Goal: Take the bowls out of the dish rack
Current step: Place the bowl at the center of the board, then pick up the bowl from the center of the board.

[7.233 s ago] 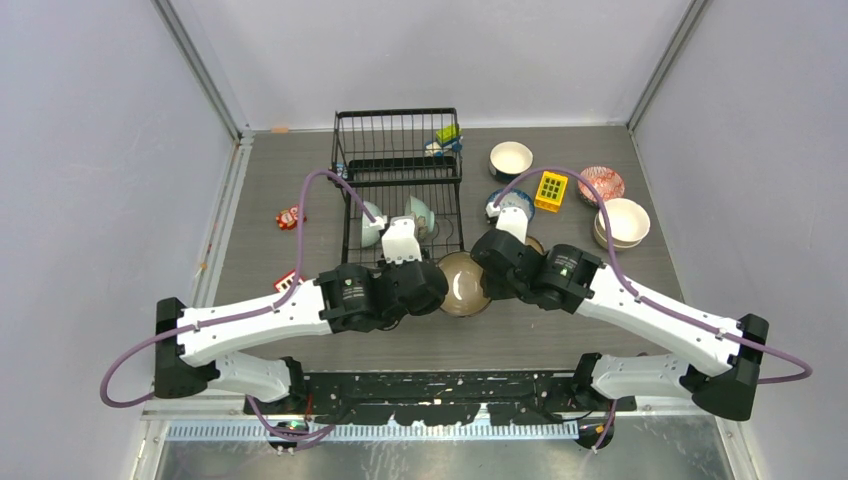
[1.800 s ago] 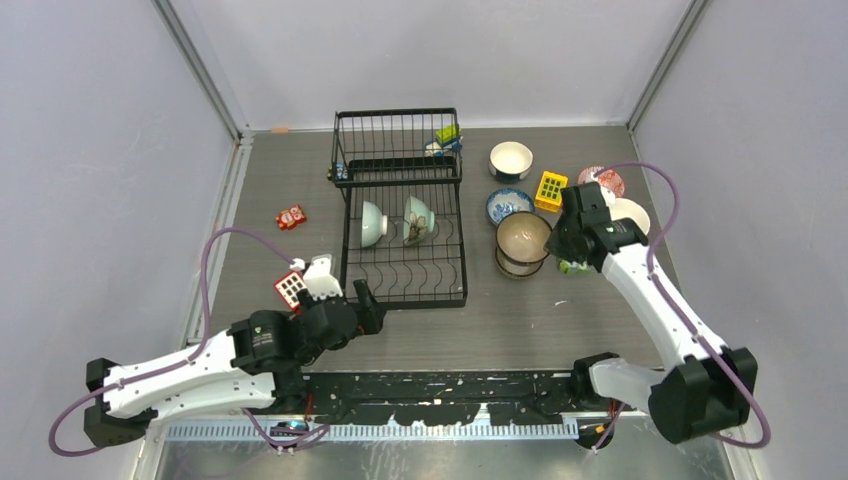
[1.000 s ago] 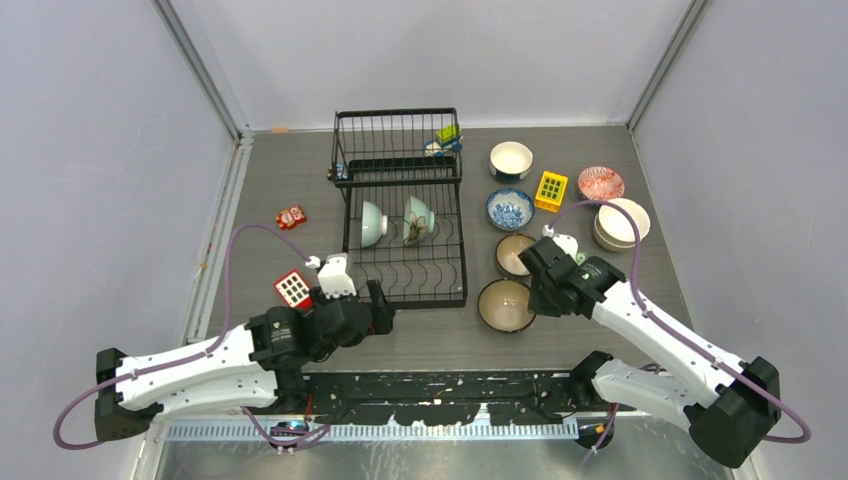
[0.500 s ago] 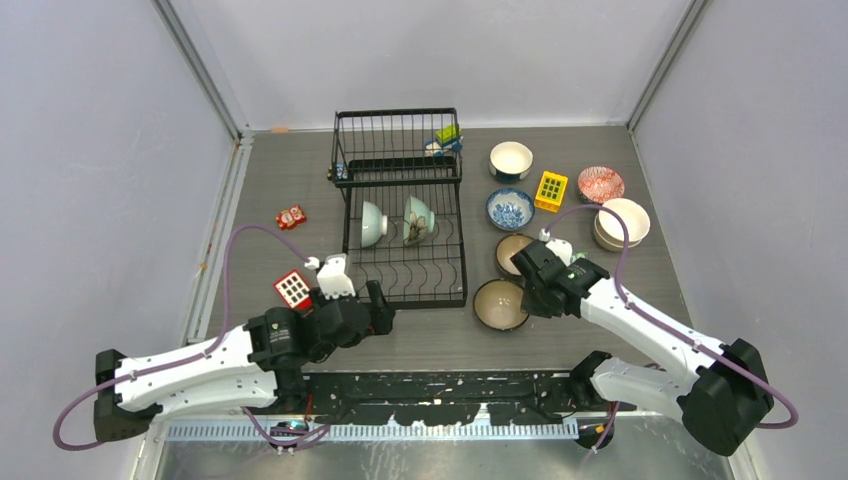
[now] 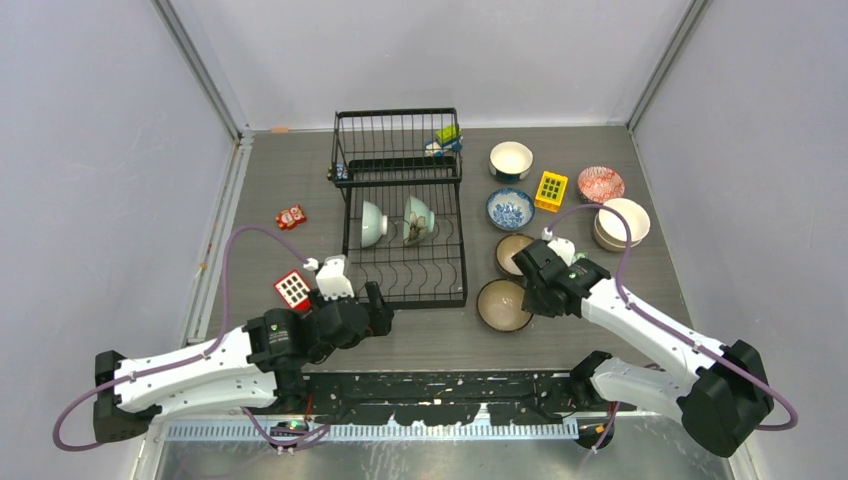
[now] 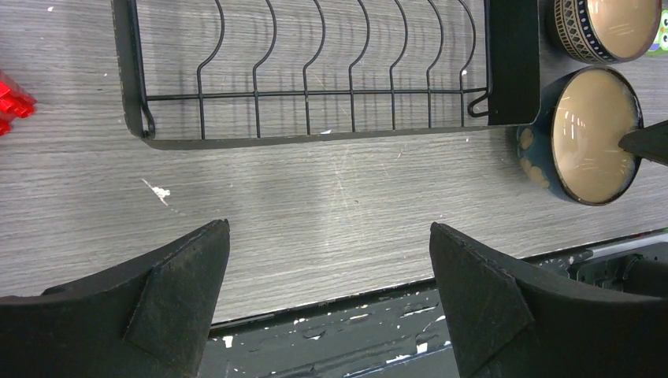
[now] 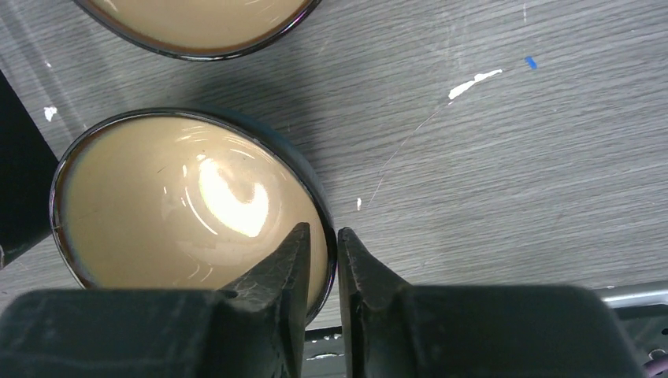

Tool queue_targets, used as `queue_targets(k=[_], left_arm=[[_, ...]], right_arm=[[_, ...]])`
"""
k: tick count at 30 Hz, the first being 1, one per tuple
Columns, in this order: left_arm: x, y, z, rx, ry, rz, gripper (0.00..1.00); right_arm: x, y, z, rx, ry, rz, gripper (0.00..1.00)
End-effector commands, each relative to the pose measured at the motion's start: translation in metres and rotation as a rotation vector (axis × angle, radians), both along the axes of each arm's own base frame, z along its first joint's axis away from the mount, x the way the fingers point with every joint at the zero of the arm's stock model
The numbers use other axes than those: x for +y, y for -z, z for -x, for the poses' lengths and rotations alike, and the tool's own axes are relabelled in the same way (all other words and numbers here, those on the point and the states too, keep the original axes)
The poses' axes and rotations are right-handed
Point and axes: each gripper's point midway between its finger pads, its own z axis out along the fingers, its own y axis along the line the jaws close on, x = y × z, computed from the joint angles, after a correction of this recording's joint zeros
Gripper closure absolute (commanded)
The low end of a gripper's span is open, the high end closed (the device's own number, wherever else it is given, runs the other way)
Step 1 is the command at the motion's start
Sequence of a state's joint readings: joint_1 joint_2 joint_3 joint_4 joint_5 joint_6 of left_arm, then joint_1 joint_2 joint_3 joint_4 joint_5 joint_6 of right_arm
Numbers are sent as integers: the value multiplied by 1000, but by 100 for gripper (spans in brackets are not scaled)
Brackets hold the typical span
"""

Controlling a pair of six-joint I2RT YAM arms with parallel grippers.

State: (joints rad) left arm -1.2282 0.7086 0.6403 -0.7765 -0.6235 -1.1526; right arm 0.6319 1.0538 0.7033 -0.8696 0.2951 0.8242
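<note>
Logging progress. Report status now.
Left gripper open, idle before rack. Right gripper astride tan bowl rim, bowl on table, grip unclear. Green bowl, teal bowl left in rack. Nothing blocking them.

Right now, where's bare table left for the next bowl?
Widest bare patch: left of the dish rack, behind the red toy. Also the strip in front of the rack, left of the dark bowl. Right of the rack is crowded with bowls and a yellow block.
</note>
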Motion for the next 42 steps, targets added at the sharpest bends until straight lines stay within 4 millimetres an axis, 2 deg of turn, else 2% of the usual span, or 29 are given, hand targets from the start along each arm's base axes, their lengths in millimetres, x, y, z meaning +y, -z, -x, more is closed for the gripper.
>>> queue_targets(k=[1,5,8,12,14,19,22,26,30,33,42], left_arm=[[1,-5,-4,-18,-25,25,1],[3,-5,-3,-19,-27,27,1],[4,-5,-3,-20,-29,24,1],[6,-5,-3,-24,-30,22,1],[5,-5,-4,-30,-26,20,1],[1,-6,-4,-23,-16,17,1],[0,-7,-3,-20,-11,24,1],[3,-11,-3,-34,-7,17,1],[10,-11,-4,-43,-17,-3,1],[11,-10,-4,-40,-23,4,1],[10,-4,-3,-25,-30,1,1]], right_arm=[[1,-17,-11,-70,35,-22,73],[0,-25,-11,-85,36,-28,59],[-4,-44,-14,-128,43,-28,47],[-19,-89,-37,-259,57,37,38],[-34,-97,-53,-271,109,67,37],[-51,-82,-93,-256,284,-132,41],[-56,-71,-112,-266,328,-138,42],[-56,-54,-132,-266,347,-147,36],[-55,-33,-141,-226,351,-144,37],[-52,-22,-144,-198,338,-143,42],[-50,6,-135,-92,298,-115,55]])
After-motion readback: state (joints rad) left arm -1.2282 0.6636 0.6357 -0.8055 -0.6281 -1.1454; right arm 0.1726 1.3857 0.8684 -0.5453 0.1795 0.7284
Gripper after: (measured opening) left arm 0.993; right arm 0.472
